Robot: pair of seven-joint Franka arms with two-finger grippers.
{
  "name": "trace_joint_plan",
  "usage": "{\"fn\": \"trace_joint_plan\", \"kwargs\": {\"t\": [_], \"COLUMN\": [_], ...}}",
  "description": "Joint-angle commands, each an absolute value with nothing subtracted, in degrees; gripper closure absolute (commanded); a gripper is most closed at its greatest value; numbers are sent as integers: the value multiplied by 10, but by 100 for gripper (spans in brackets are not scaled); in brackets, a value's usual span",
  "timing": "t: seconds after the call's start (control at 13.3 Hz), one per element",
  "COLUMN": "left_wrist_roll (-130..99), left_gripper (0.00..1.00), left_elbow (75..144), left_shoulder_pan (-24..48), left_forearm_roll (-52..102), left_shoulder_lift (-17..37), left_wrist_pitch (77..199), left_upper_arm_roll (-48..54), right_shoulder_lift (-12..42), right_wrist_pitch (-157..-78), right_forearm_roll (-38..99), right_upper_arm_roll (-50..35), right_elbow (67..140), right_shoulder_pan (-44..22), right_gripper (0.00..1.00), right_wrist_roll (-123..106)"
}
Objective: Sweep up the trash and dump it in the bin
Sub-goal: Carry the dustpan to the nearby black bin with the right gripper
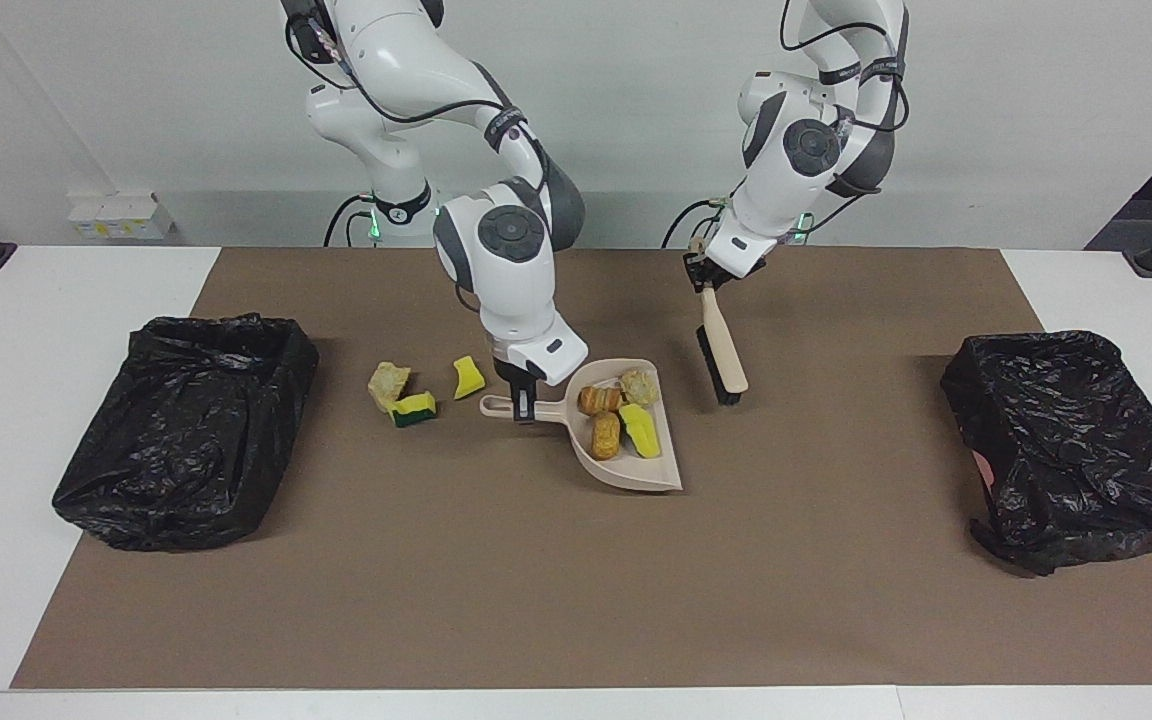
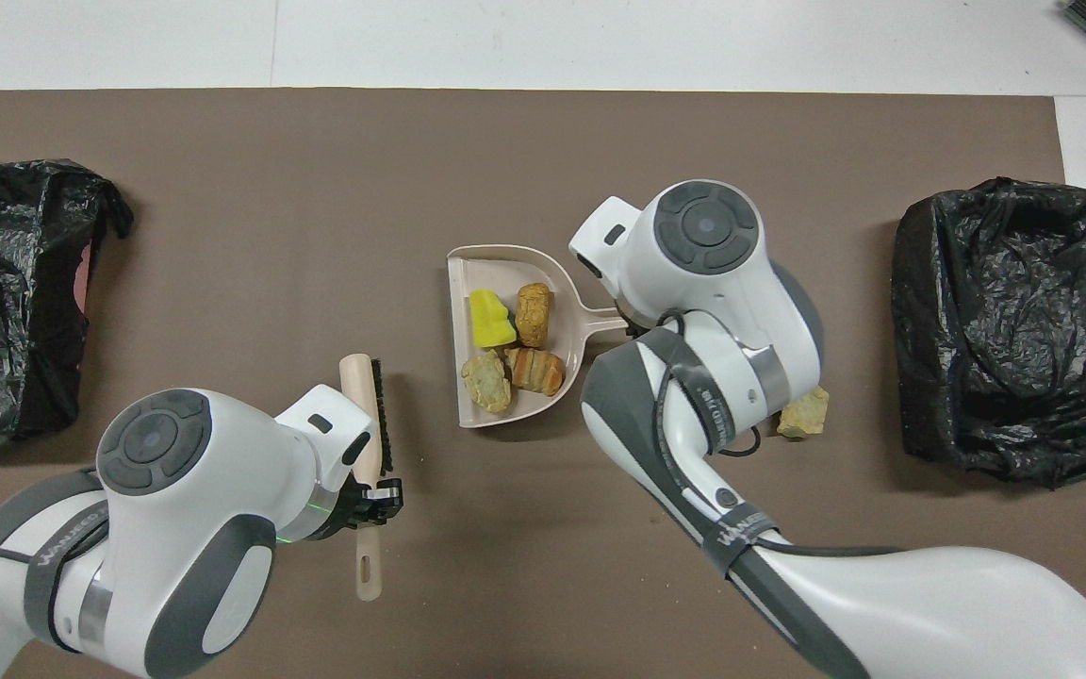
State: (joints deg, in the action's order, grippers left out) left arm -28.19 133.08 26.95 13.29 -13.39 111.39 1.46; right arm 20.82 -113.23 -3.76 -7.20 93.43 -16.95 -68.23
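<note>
Brown matting (image 1: pixel 536 580) covers the middle of the white bench (image 1: pixel 36 320), with a black-lined bin (image 1: pixel 186 430) at the right arm's end and a second black-lined bin (image 1: pixel 1076 450) at the left arm's end.

The right end effector (image 1: pixel 526 398) is clamped on the handle of the beige dustpan (image 1: pixel 661 470), which is held up above the mat. Four pieces of trash sit in the pan just past that end effector: two golden bread chunks (image 1: pixel 598 400) and (image 1: pixel 605 435), a paler chunk (image 1: pixel 639 386) and a yellow sponge piece (image 1: pixel 640 430). Three scraps are not in it: a tan chunk (image 1: pixel 388 385), a green-backed sponge (image 1: pixel 414 408) touching it, and a yellow wedge (image 1: pixel 468 378), all on the mat beside the right end effector, toward the right arm's bin.

The left end effector (image 1: pixel 704 275) is closed on the upper handle of the brush (image 1: pixel 721 355), which hangs tilted, bristles low, near the dustpan's open mouth.

Judging risks: the pan's mouth faces away from the loose scraps, so dumping now would leave three behind. Tipping the pan forward during the carry could roll the rounded chunks out. The handle grip sits far from the load, so the pan may sag or twist.

From overhead, the right arm hides the green-backed sponge and the yellow wedge; only the tan chunk (image 2: pixel 802 415) shows. Whether the bristles touch the mat I cannot tell. What lies inside either bin is not visible.
</note>
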Motion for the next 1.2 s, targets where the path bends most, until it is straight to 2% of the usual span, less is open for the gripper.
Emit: {"fn": "trace_joint_plan", "kwargs": {"t": [0.0, 0.23, 0.45, 0.53, 0.75, 0.98, 1.13], "left_wrist_roll": [-307, -400, -478, -492, -490, -453, -452], "left_gripper": [100, 100, 100, 100, 100, 100, 100], "left_elbow": [1336, 1363, 1417, 1432, 1457, 1467, 1470], "left_shoulder_pan": [290, 309, 366, 391, 405, 404, 399], "left_forearm_roll": [112, 112, 112, 112, 112, 112, 112], "left_shoulder_lift": [-156, -149, -148, -149, -149, -150, -150], "left_wrist_pitch": [1128, 1157, 1228, 1250, 1275, 1285, 1290], "left_upper_arm_roll": [55, 126, 132, 132, 132, 132, 132], "right_shoulder_lift": [189, 172, 133, 124, 103, 97, 93], "right_wrist_pitch": [-1053, -994, -965, -961, -959, -960, -971], "right_forearm_roll": [-11, 14, 11, 11, 14, 16, 6], "right_upper_arm_roll": [-78, -75, -72, -71, -70, -67, -45], "right_elbow": [898, 872, 873, 873, 877, 879, 879], "right_shoulder_pan": [-118, -62, 2, 29, 105, 186, 213], "right_gripper": [100, 100, 100, 100, 100, 100, 100], "right_wrist_roll": [-763, -822, -894, -928, -966, -999, -1034]}}
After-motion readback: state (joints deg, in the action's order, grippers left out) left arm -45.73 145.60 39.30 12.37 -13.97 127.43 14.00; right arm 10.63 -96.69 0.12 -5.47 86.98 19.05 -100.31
